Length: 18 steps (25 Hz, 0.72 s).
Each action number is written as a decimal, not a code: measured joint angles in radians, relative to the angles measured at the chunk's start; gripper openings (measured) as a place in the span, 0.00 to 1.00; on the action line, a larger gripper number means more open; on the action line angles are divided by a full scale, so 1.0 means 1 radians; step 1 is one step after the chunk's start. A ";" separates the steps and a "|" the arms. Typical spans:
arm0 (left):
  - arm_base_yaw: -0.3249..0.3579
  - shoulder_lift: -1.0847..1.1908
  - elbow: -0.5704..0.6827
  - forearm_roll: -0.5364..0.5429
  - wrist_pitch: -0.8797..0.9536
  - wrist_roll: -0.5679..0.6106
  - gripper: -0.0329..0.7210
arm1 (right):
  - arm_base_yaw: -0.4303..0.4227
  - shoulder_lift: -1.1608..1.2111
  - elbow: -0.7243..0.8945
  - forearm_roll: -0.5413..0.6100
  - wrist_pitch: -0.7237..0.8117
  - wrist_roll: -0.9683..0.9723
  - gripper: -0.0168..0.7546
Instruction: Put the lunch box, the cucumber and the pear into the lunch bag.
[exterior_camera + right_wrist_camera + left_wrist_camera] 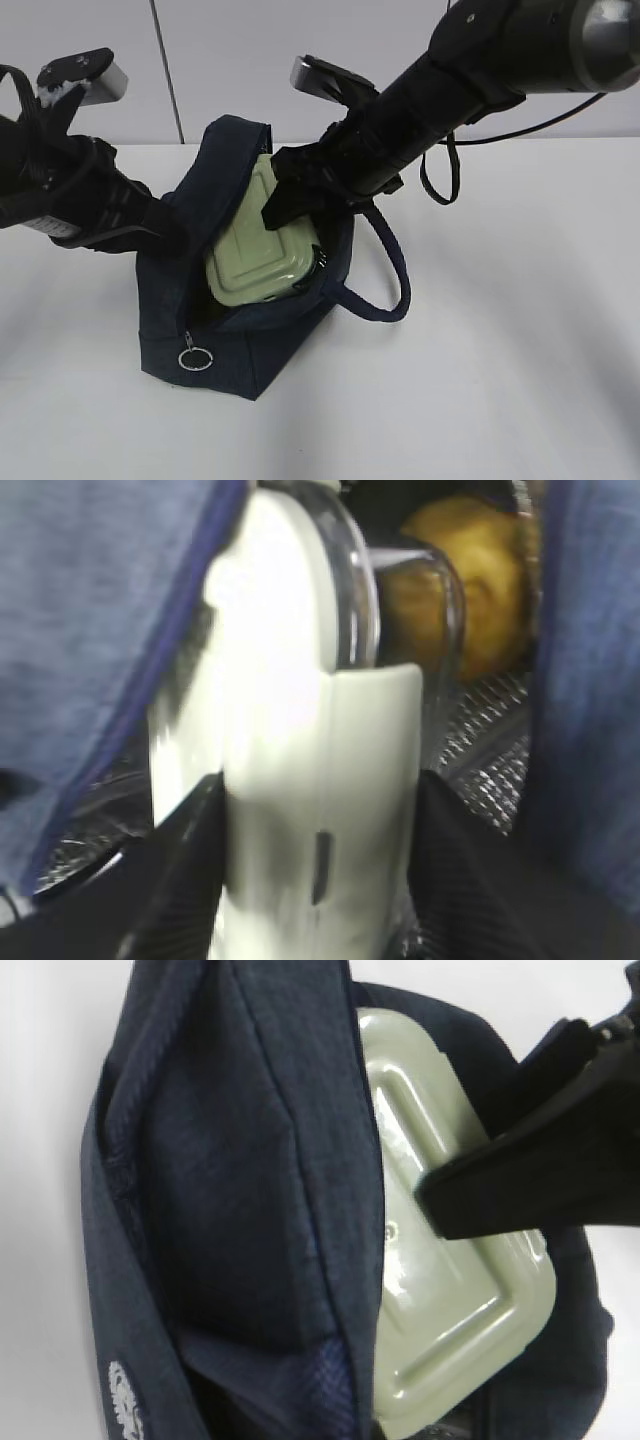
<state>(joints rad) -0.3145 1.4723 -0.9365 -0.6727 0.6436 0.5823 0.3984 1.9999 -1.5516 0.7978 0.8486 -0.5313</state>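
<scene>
The right end effector [320, 880] is clamped on the lunch box [262, 240], which stands tilted in the open lunch bag [250, 350] (the pear [470, 570] lies inside). The left end effector's grip is hidden behind the bag's fabric.

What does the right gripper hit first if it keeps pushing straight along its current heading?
The right gripper, shut on the lunch box, points into the lunch bag. Likely first contact: silvery lining or pear; depth unclear.

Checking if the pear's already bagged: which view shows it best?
Right wrist view: the pear shows yellow and bumpy deep in the bag, partly behind the lunch box held by the right gripper. Exterior and left wrist views show no pear, only box lid and bag.
</scene>
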 joint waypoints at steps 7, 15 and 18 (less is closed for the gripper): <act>0.000 0.000 0.000 0.001 -0.003 0.000 0.04 | 0.005 0.000 -0.170 0.019 0.151 -0.013 0.72; 0.000 0.000 0.000 0.001 0.001 0.000 0.04 | 0.005 -0.002 -0.278 -0.286 0.228 0.230 0.73; 0.000 0.000 0.000 0.001 0.001 0.000 0.04 | 0.005 0.004 -0.278 -0.349 0.248 0.281 0.73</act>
<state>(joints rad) -0.3145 1.4723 -0.9365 -0.6717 0.6444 0.5823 0.4032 2.0042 -1.8294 0.4492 1.0963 -0.2507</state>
